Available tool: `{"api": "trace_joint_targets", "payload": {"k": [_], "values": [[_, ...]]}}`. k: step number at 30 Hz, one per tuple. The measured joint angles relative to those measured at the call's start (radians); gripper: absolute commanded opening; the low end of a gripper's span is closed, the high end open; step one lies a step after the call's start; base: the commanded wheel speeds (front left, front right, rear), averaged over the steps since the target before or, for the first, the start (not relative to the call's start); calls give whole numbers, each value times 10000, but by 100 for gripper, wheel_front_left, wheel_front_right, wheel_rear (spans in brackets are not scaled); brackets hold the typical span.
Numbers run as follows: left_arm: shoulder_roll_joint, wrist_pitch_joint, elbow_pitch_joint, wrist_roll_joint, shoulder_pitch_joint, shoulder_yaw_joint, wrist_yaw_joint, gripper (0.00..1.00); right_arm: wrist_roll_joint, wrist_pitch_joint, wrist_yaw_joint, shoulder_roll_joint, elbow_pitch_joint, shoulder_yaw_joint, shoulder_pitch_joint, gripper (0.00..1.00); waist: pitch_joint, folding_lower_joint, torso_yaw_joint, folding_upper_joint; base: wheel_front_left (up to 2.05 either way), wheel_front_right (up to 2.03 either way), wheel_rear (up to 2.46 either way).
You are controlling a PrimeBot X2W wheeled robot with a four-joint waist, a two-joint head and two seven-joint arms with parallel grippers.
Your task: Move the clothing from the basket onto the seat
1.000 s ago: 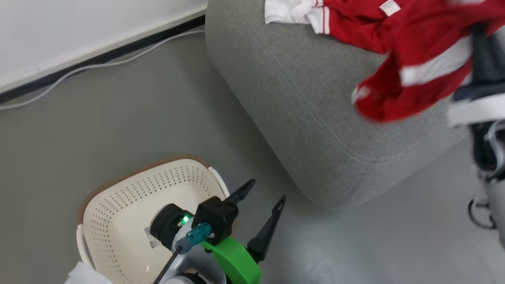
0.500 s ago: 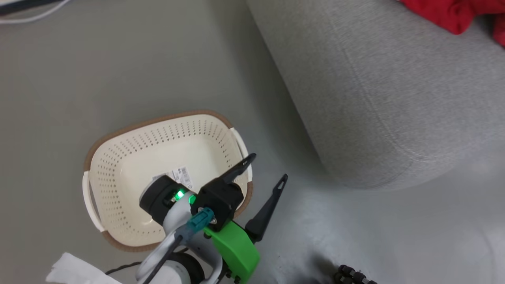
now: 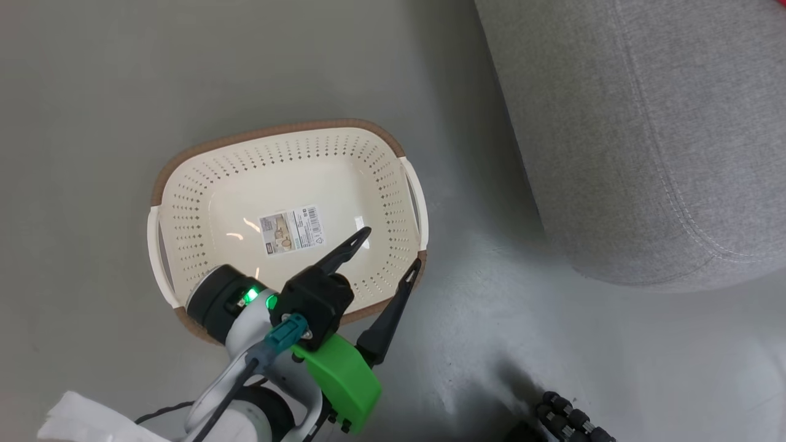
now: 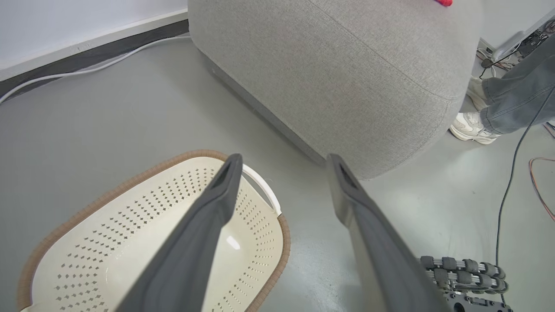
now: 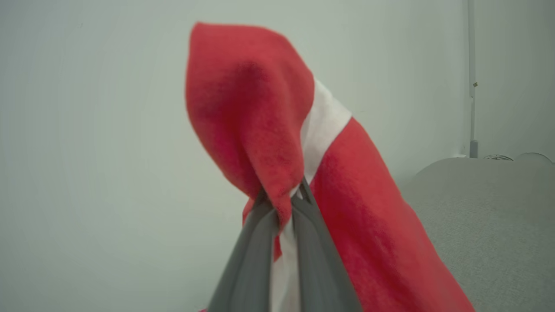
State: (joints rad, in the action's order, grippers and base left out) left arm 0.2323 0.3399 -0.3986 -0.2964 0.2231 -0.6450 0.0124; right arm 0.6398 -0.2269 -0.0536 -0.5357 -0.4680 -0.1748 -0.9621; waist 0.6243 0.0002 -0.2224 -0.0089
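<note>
Grey floor [image 3: 92, 92] is seen under everything. The seat [image 3: 645, 123], a large grey woven sofa, is set on the floor toward the head view's upper right, with its rounded corner turned to the basket. In the left wrist view the seat [image 4: 338, 73] is seen ahead of the fingers, and a small red scrap [image 4: 443, 2] is seen at its top edge.

The basket [image 3: 276, 130] is stood upright on the floor near the seat's corner, with a strip of floor between them. Cream perforated walls, a brown rim and white side handles are noted. A printed sticker [image 3: 290, 229] is stuck at the middle of its bottom.

The clothing [image 5: 260, 112], red with a white band, is pinched in the right gripper [image 5: 282, 193]. Its two fingers are pressed together on a fold, and cloth is draped over and past the tips. It is held up against a pale wall, with the seat [image 5: 490, 216] at that view's lower right. Whether the cloth touches the seat cannot be told.

The left gripper [image 3: 393, 248] is held above the basket's rim at the corner nearest the seat. The fingers are spread wide and nothing is held between them. One finger is over the basket's inside, the other over the floor past the rim.

A person's leg in grey trousers [image 4: 516, 99] and a pale shoe [image 4: 470, 128] are seen on the floor past the seat's far corner. A black segmented part [image 4: 464, 271] is seen low on the floor.
</note>
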Motion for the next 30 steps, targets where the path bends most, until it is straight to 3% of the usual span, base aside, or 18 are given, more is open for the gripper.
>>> {"api": "trace_joint_targets", "payload": {"k": [6,21,24,26,30], "values": [[125,161,-307,6,-24,251,205,100,-662,-36,-10,-349,-545,286,-300,0,402,0,33,0,0,0,0],[543,483,-679,184,-303,476,412,100,-1695,-203,-290,389,-2474,1126,-320,2,1108,-1,-537,0,0,0,0],[548,556,-688,180,-304,504,414,100,-1845,-207,-291,405,-2564,1260,-444,31,1144,-1,-621,0,0,0,0],[545,550,-685,169,-304,514,414,100,-1981,-226,-291,430,-2579,1360,-627,100,1131,-1,-644,0,0,0,0],[483,366,-675,90,-302,581,416,100,-2274,-234,-274,594,-2594,1781,-964,100,1033,0,-681,0,0,0,0]]}}
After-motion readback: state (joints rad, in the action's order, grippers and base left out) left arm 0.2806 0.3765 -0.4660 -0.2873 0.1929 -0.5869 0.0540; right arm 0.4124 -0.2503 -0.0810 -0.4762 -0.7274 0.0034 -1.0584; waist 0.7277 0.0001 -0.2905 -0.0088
